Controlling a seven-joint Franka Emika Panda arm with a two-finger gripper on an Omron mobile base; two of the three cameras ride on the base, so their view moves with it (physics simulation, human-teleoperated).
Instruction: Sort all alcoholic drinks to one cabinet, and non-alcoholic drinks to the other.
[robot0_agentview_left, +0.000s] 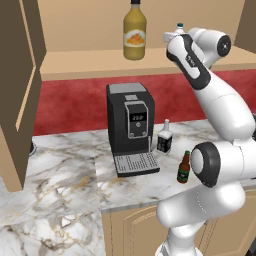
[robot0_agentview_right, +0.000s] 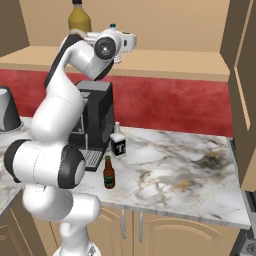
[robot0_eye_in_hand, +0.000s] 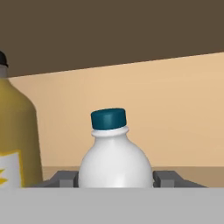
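Because non-alc. drinks go together, the wide wall cabinet (robot0_agentview_left: 90, 67) w/ long tan shelf already carries the yellow-orange juice bottle (robot0_agentview_left: 134, 36), and the arm is raised to shelf height beside it. Gripper (robot0_eye_in_hand: 114, 180) sits roughly half open, fingers (robot0_eye_in_hand: 65, 179) flanking the small water bottle (robot0_eye_in_hand: 114, 153) w/ teal cap; contact likely, though release vs. grip cannot be told. Base views add what the hand view lacks: marble counter (robot0_agentview_right: 170, 160), coffee machine (robot0_agentview_left: 130, 125), then the squarish black-label bottle (robot0_agentview_right: 118, 142) and brown beer bottle (robot0_agentview_right: 109, 173), both alc., unsorted, near each other on the counter.
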